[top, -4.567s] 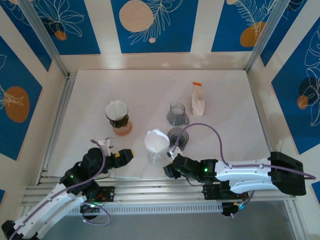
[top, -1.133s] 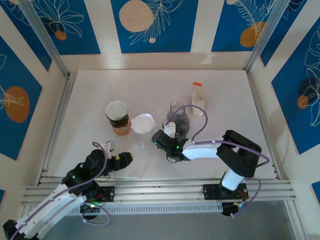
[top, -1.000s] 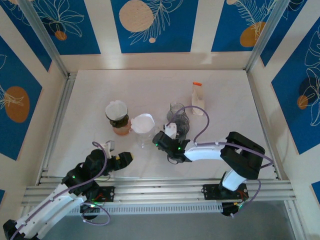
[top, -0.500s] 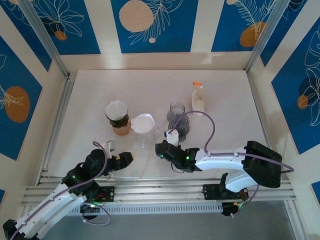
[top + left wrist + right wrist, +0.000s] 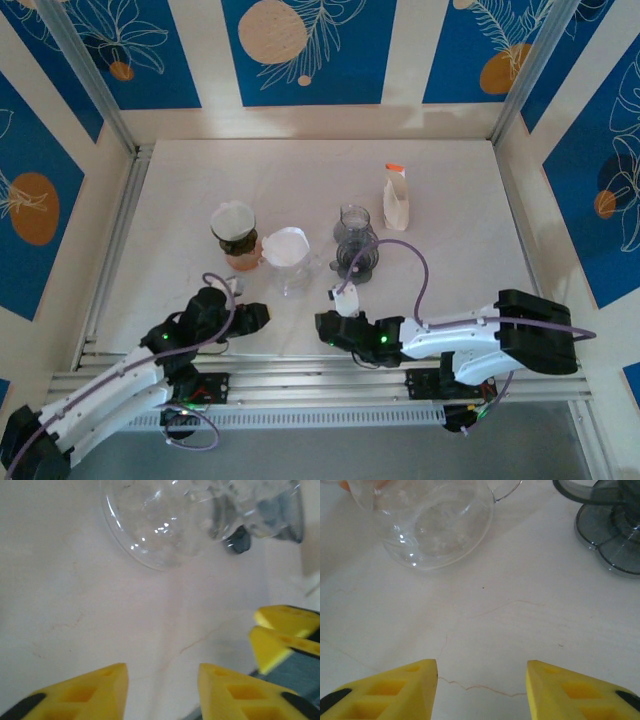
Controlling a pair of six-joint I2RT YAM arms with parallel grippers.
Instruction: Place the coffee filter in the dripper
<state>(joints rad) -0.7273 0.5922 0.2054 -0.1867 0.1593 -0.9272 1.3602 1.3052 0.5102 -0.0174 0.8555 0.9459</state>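
Observation:
A white coffee filter sits in the mouth of a clear glass dripper at the table's middle; its glass base shows in the left wrist view and the right wrist view. A second white filter rests on an orange-brown dripper to the left. My left gripper is open over bare table, near and left of the glass dripper. My right gripper is open and empty, near and right of it.
Two dark grey drippers stand right of the glass one; the nearer shows in the right wrist view. A white pouch with an orange cap stands behind them. The right gripper's yellow fingers show in the left wrist view.
My right arm has drawn back from the glass dripper toward the near edge. My left arm has lowered slightly and its jaws have narrowed. The filter stays in the glass dripper.

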